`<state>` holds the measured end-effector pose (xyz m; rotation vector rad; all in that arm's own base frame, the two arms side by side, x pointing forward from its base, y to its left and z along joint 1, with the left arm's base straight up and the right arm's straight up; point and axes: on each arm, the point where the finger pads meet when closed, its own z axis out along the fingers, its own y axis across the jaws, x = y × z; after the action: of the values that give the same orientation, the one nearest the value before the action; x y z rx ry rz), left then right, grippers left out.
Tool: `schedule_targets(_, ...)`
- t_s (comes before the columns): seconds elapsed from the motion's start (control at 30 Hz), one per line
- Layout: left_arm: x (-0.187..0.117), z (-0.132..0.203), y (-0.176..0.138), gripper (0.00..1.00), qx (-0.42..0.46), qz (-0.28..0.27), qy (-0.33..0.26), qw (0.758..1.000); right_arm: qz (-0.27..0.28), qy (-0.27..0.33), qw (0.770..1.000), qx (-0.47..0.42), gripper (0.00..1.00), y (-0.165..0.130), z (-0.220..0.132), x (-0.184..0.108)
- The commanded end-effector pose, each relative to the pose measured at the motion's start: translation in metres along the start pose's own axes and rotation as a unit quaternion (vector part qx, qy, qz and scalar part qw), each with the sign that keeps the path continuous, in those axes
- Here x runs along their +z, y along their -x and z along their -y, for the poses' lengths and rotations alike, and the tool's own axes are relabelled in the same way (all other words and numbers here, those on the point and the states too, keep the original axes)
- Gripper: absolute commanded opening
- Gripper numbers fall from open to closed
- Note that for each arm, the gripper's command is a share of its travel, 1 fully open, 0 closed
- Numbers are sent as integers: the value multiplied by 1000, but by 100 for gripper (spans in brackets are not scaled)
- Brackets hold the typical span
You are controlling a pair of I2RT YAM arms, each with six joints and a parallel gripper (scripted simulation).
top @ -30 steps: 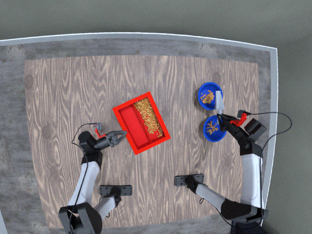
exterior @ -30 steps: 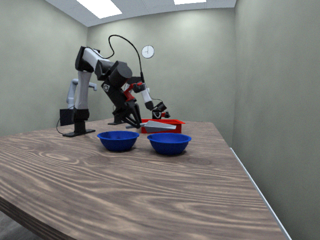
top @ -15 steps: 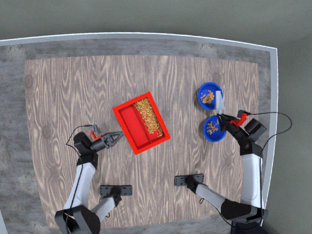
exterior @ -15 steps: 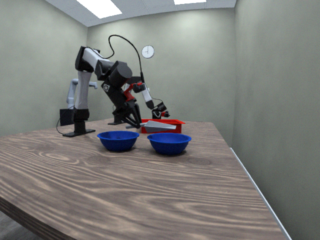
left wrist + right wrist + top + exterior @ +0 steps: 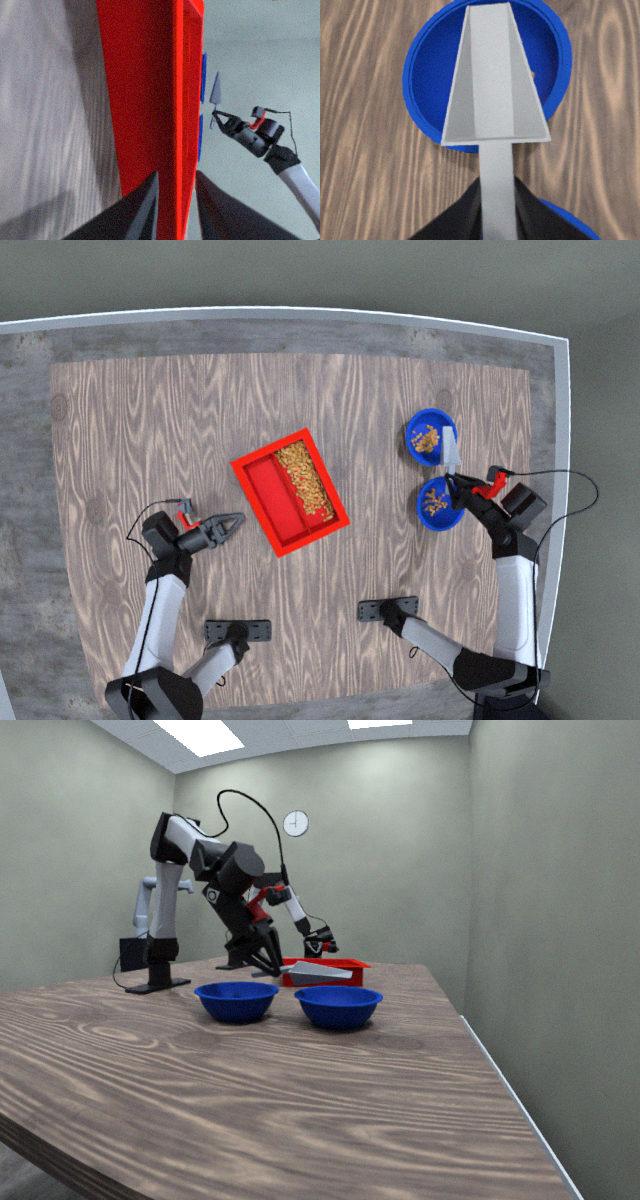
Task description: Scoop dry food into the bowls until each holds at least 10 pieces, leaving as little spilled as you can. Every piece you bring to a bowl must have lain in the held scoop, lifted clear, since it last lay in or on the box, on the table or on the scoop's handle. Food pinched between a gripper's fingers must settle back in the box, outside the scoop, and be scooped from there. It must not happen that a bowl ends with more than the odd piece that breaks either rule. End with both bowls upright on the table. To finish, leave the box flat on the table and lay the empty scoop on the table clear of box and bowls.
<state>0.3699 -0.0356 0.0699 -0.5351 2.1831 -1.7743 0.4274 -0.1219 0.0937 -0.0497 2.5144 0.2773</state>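
Note:
My right gripper [image 5: 449, 478] [image 5: 277, 972] [image 5: 213, 111] [image 5: 497, 185] is shut on the handle of the grey scoop [image 5: 450, 449] [image 5: 320, 973] [image 5: 216, 93] [image 5: 492, 90]. The scoop is raised, its blade over the right side of the far bowl [image 5: 430, 416] [image 5: 338, 1015] [image 5: 430, 75], and looks empty. Several food pieces lie in this bowl. The near bowl [image 5: 439, 522] [image 5: 236, 1008] [image 5: 570, 220] also holds several pieces, partly hidden by the gripper. Both bowls stand upright. My left gripper [image 5: 241, 517] [image 5: 176, 178] is slightly open and empty, beside the red box [image 5: 258, 508] [image 5: 357, 978] [image 5: 140, 100].
The box lies flat, left of the bowls in the top view. Its right compartment holds loose food [image 5: 309, 485]; its left compartment [image 5: 271, 498] looks empty. The wooden table [image 5: 361, 395] shows between box and bowls. The two bowls stand close together.

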Motion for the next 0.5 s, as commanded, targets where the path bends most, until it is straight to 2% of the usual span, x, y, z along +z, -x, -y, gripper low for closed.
schedule_targets(0.0,-5,7,1,27,7,-16,-7,1000,33,3,999,-25,0,20,-4,-2)
schedule_targets(0.47,-21,7,3,27,7,-14,-8,1000,33,3,999,-25,0,20,-4,-2)
